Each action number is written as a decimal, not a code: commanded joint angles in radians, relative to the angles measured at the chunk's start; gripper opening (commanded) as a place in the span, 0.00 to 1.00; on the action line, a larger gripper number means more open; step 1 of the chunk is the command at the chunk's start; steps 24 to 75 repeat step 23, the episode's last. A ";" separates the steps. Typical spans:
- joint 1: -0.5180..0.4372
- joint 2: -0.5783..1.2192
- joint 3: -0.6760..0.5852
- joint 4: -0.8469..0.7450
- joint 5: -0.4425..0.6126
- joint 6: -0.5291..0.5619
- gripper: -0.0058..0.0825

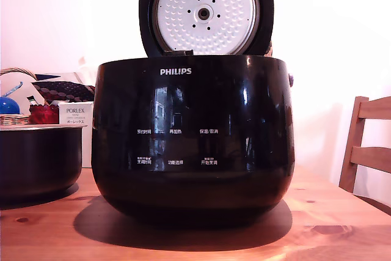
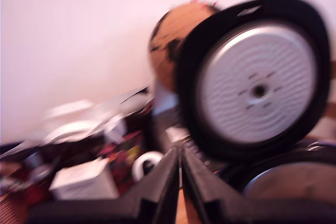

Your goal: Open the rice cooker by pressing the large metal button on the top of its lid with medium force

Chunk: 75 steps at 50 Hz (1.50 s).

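the rice cooker point(image 1: 192, 136) sits mid-table in the exterior view, its lid point(image 1: 206, 11) already swung upright, dimpled underside facing the camera. in the wrist view the gripper point(image 2: 181, 174) has its fingers pressed together (empty), the lid point(image 2: 257, 90) close ahead, so the press looks done.
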 commanded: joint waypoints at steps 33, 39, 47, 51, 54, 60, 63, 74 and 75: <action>0.249 -0.099 -0.029 -0.081 0.092 0.003 0.04; 0.249 -0.099 -0.029 -0.081 0.092 0.003 0.04; 0.249 -0.099 -0.029 -0.081 0.092 0.003 0.04; 0.249 -0.099 -0.029 -0.081 0.092 0.003 0.04; 0.249 -0.099 -0.029 -0.081 0.092 0.003 0.04; 0.249 -0.099 -0.029 -0.081 0.092 0.003 0.04; 0.249 -0.099 -0.029 -0.081 0.092 0.003 0.04; 0.249 -0.099 -0.029 -0.081 0.092 0.003 0.04; 0.249 -0.099 -0.029 -0.081 0.092 0.003 0.04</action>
